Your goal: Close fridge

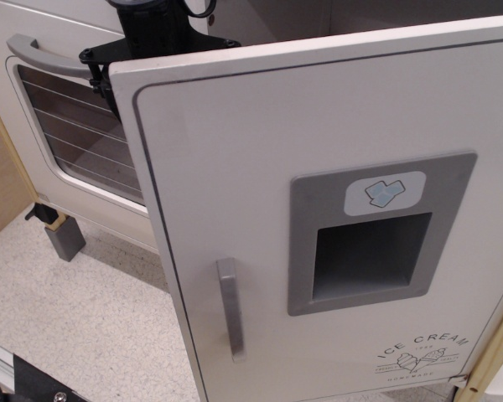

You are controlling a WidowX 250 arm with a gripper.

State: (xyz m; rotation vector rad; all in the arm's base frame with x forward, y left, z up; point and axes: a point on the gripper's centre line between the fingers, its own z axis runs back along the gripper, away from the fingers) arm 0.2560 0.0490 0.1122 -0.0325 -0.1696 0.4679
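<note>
The white fridge door (318,209) fills most of the view and stands partly open, its left edge swung out toward the camera. It has a grey vertical bar handle (229,308), a grey recessed ice-dispenser panel (373,234) and an "ICE CREAM" print (423,352) at the lower right. My black gripper (151,38) is at the top, just behind the door's upper left corner. Its fingers are hidden behind the door's top edge, so I cannot tell whether they are open or shut.
The white oven (75,126), with a glass window and a curved grey horizontal handle (46,54), stands at the left behind the door. A wooden leg of the toy kitchen with a grey foot stands on the speckled floor (84,318). A wooden panel (0,184) is at the far left.
</note>
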